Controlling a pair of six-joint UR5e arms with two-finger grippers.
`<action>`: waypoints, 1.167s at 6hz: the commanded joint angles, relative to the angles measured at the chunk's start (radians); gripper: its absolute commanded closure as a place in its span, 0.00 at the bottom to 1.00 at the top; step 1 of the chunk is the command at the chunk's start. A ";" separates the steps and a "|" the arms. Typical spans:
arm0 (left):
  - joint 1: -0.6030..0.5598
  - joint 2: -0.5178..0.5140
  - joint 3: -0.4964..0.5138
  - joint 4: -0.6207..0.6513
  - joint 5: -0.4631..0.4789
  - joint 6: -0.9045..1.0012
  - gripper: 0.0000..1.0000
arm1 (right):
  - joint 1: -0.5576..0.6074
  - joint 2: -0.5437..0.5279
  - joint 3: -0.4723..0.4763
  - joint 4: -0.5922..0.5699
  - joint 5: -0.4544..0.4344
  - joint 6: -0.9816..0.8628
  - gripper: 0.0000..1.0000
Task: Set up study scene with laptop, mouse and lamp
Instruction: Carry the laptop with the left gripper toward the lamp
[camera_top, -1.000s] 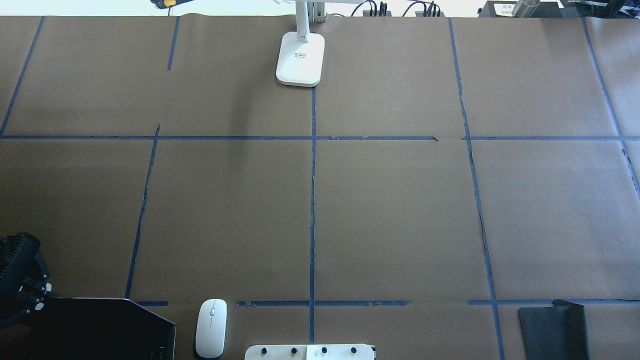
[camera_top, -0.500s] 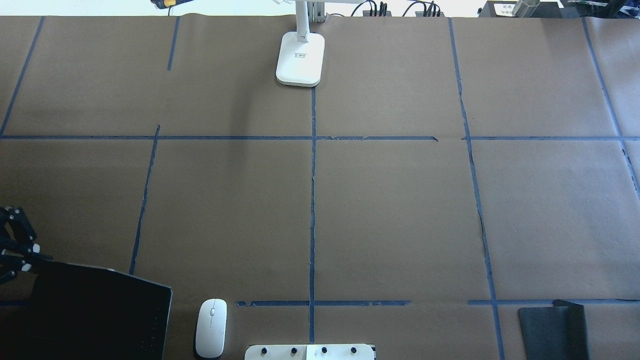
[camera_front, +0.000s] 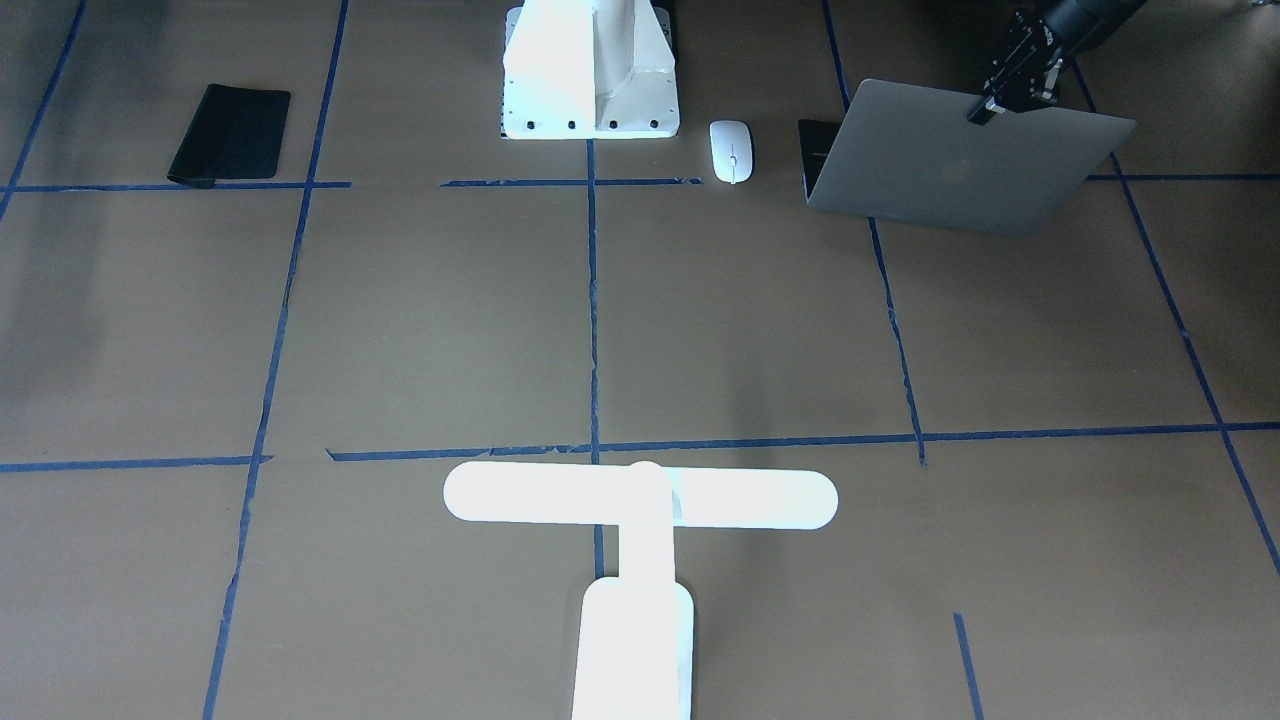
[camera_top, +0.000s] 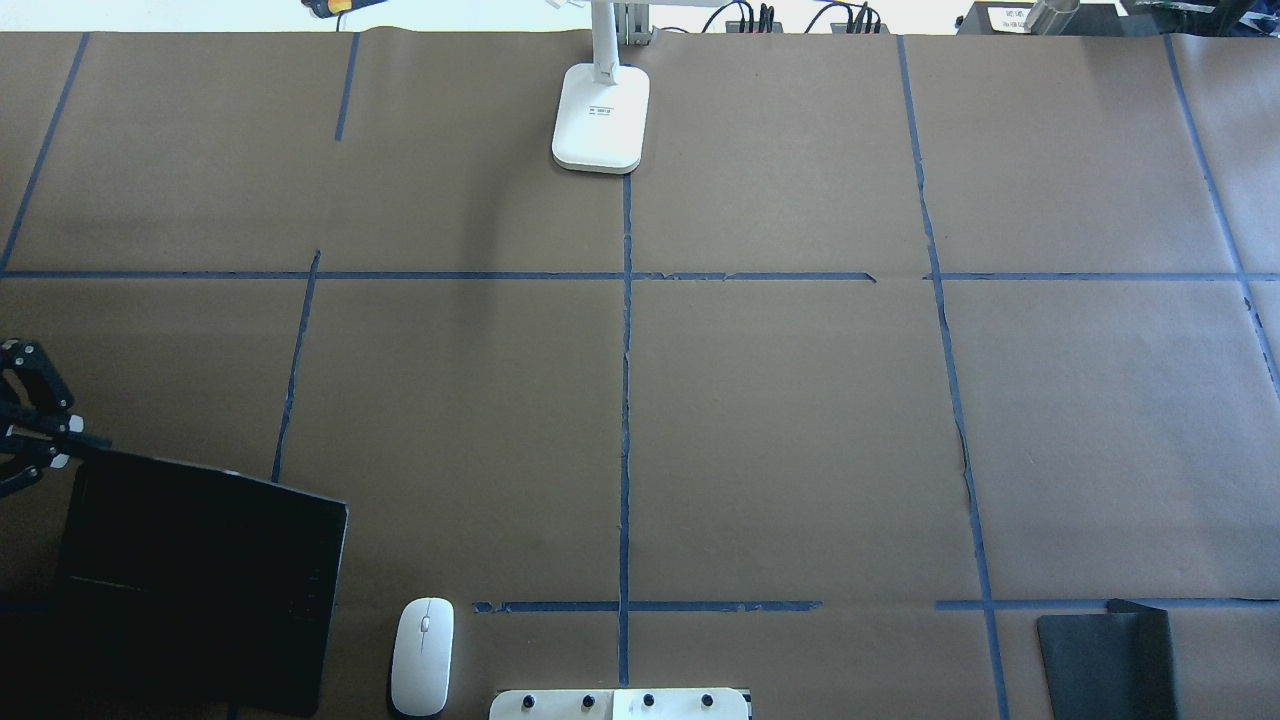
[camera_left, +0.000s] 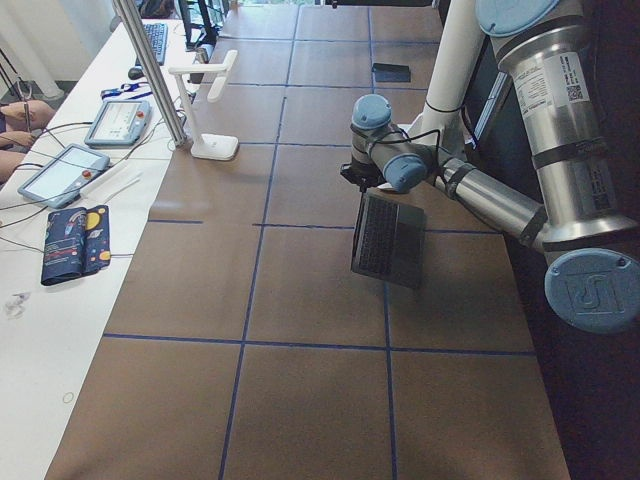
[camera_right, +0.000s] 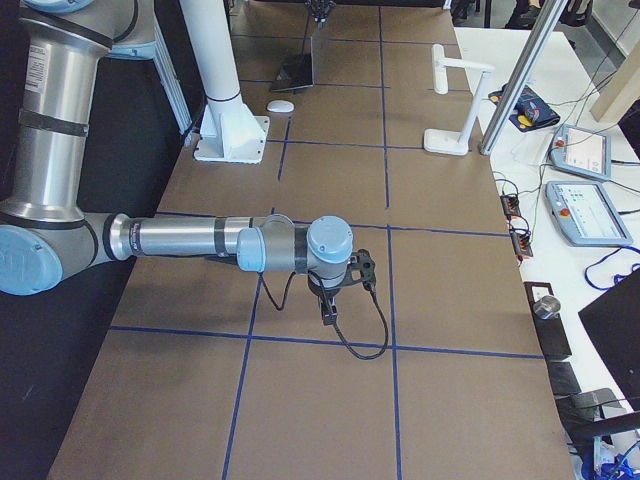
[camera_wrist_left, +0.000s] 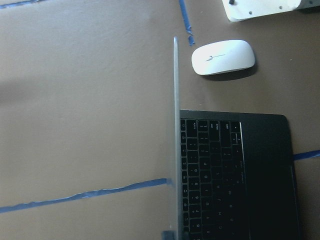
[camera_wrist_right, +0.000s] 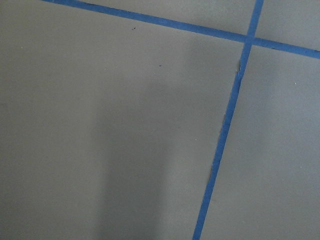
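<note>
Matte brown paper (camera_top: 800, 420) gridded with blue tape (camera_top: 625, 400) spreads under everything. The thin grey metal laptop (camera_front: 950, 165) hangs near the robot's left, lid raised, my left gripper (camera_front: 983, 110) pinching its top edge. The white T-shaped lamp (camera_front: 640, 497) stands far-centre; the glossy oval mouse (camera_front: 731, 151) lies beside the laptop. As for the right gripper (camera_right: 328, 312), it is wide open.

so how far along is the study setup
Nothing looks finished, though the lamp stands upright at the far side. In hand: the left gripper clamps the open laptop's lid edge. Left: placing the laptop, then the mouse, which lies beside the white pedestal. The right gripper hangs away from all three.
</note>
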 joint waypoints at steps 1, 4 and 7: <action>-0.025 -0.272 0.039 0.238 0.027 0.002 1.00 | 0.000 -0.001 0.000 0.000 -0.001 -0.002 0.00; -0.021 -0.683 0.319 0.347 0.111 -0.059 1.00 | 0.000 -0.001 0.000 0.000 0.000 0.000 0.00; 0.002 -0.875 0.544 0.331 0.171 -0.134 1.00 | 0.000 -0.001 0.000 0.000 0.002 0.001 0.00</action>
